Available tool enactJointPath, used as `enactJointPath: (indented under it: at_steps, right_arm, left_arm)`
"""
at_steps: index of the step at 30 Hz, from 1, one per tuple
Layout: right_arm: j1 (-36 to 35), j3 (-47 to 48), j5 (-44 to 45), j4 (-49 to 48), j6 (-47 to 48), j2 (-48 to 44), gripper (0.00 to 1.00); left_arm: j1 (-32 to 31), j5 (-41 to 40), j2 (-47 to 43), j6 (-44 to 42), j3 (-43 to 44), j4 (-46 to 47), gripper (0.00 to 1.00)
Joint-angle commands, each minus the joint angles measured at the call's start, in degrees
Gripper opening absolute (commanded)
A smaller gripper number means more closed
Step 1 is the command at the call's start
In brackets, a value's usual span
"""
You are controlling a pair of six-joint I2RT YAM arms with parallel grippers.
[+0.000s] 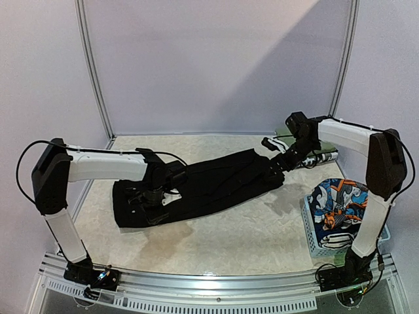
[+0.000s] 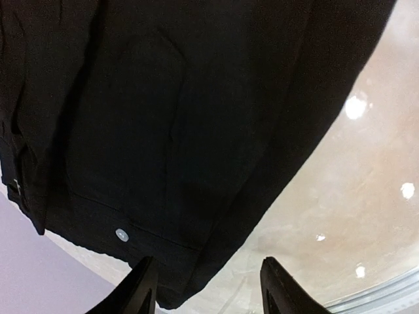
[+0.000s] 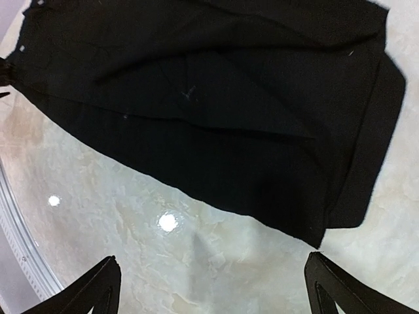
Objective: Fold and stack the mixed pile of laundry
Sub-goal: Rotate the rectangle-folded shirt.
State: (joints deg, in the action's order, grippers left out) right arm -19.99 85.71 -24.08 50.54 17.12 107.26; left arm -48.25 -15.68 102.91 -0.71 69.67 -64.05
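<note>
Hovering over the black garment (image 1: 216,186), left jaws stand parted, right jaws wide, both empty.

I logged a large plain black fabric garment (image 1: 196,190), a pale blue lattice plastic basket (image 1: 313,237) holding orange-blue-white cartoon-print cloth (image 1: 337,203), and a mottled cream tabletop (image 1: 249,229).

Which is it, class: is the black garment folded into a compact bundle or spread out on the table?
Spread out. The black garment lies flat and long across the table, with some overlapping layers at one end.
</note>
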Motion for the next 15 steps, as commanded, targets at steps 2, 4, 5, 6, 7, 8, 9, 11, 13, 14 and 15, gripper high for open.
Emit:
enactJointPath:
  at_steps: [2,4,5,6,7,8,9,11,13,14,15]
  right_arm:
    - [1.8,-0.1,-2.3,-2.6,-1.6,-6.3,0.99]
    - [2.1,0.7,-3.9,-0.8,-1.5,-4.9,0.99]
    - [2.2,1.0,-4.9,0.1,-1.4,-3.6,0.99]
    - [2.4,1.2,-6.1,0.7,-1.4,-2.9,0.99]
    - [2.5,1.1,-7.1,0.8,-1.5,-2.1,0.99]
    - [2.5,1.0,-7.6,0.7,-1.6,-1.4,0.99]
    - [2.5,0.9,-7.9,0.5,-2.1,-1.1,0.99]
    - [2.5,1.0,-8.2,0.5,-2.5,-0.5,0.99]
    - [2.5,1.1,-7.2,0.2,-3.3,0.8,0.96]
    - [2.5,1.2,-6.6,0.3,-3.7,1.4,0.94]
    - [2.5,1.3,-5.5,0.4,-4.0,2.8,0.92]
  left_arm:
    - [-0.7,-7.2,3.3,-1.7,-0.7,-1.2,0.55]
    - [-0.9,-8.0,4.9,-2.1,-1.1,-0.6,0.54]
    - [-1.0,-7.7,5.6,-2.2,-1.0,-0.5,0.51]
    - [-1.3,-7.1,6.3,-2.4,-0.9,-0.5,0.48]
    - [-1.6,-6.4,6.7,-2.7,-0.9,-0.4,0.45]
    - [-2.0,-5.6,7.1,-2.9,-0.8,-0.3,0.42]
    - [-2.4,-4.8,7.4,-3.1,-0.6,-0.3,0.38]
    - [-3.2,-2.8,8.3,-3.4,-0.2,-0.7,0.31]
    - [-3.8,-1.6,9.2,-3.4,0.3,-1.1,0.16]
    - [-4.1,-1.4,9.5,-3.2,0.6,-1.4,0.07]
    - [-4.5,-1.1,9.8,-3.1,0.9,-1.7,0.0]
